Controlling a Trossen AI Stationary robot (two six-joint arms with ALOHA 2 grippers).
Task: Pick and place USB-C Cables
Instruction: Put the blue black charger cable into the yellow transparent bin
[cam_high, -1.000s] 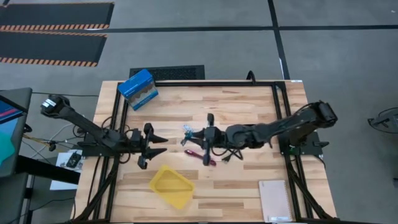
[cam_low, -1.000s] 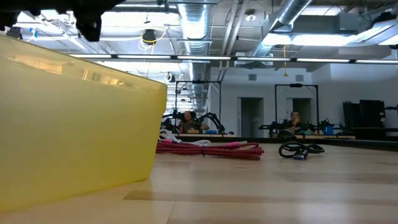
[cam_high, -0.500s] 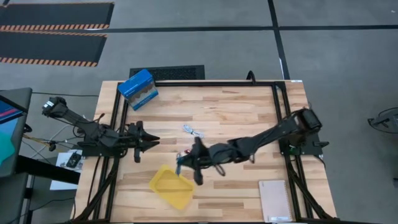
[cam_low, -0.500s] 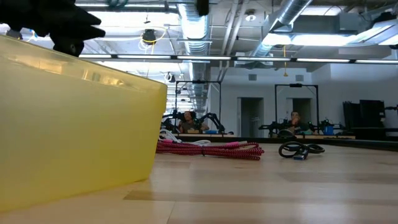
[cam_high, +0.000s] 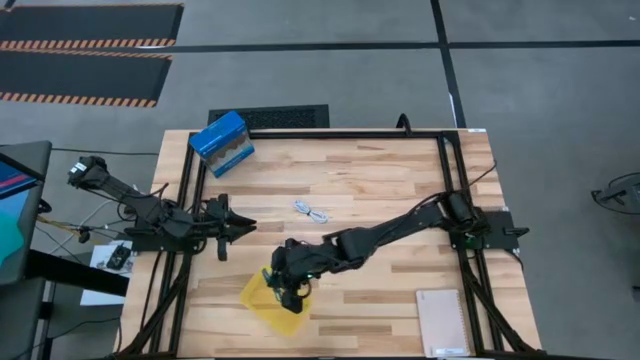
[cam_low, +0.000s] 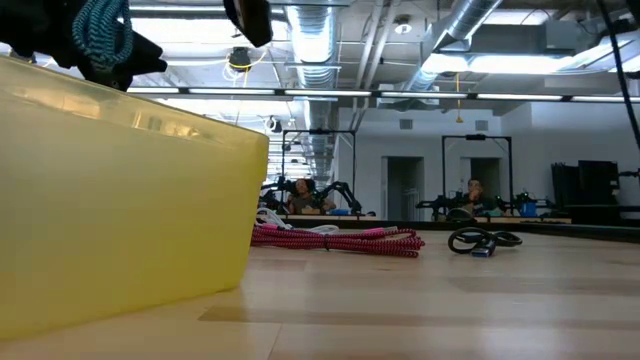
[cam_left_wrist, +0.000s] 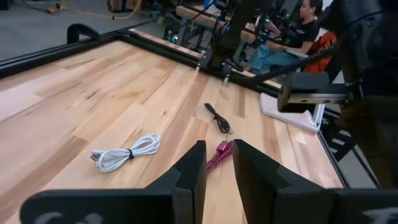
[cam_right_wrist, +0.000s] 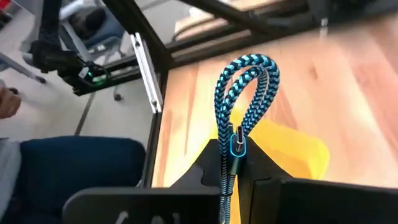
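My right gripper (cam_high: 285, 287) hovers over the flat yellow tray (cam_high: 262, 302), shut on the teal-green cable (cam_right_wrist: 246, 93), which also shows above the tray's wall (cam_low: 102, 32) in the low view. The white cable (cam_high: 312, 211) lies flat on the table's middle. The magenta cable (cam_low: 335, 238) and the black cable (cam_low: 483, 240) lie on the wood farther right; in the high view my right arm covers them. My left gripper (cam_high: 244, 225) waits shut near the table's left side, its fingers pointing at the cables (cam_left_wrist: 218, 163). My right gripper pinches the teal-green cable bundle between its two fingers at one end, by the connector (cam_right_wrist: 237, 147). The looped rest of the bundle (cam_right_wrist: 252, 71) sticks out past the fingertips. The cable is lifted clear, above the yellow tray.
A blue box (cam_high: 221, 142) sits at the table's far left corner and a notebook (cam_high: 441, 322) at the near right corner. A black frame rail (cam_high: 446, 180) runs along the table's sides. People sit in the room beyond the table (cam_low: 300, 195).
My right gripper has carried the teal-green cable from the table's middle toward the near left, and it is over the yellow tray now. My left gripper has shut and drawn back a little toward the left edge. The other cables have stayed put.
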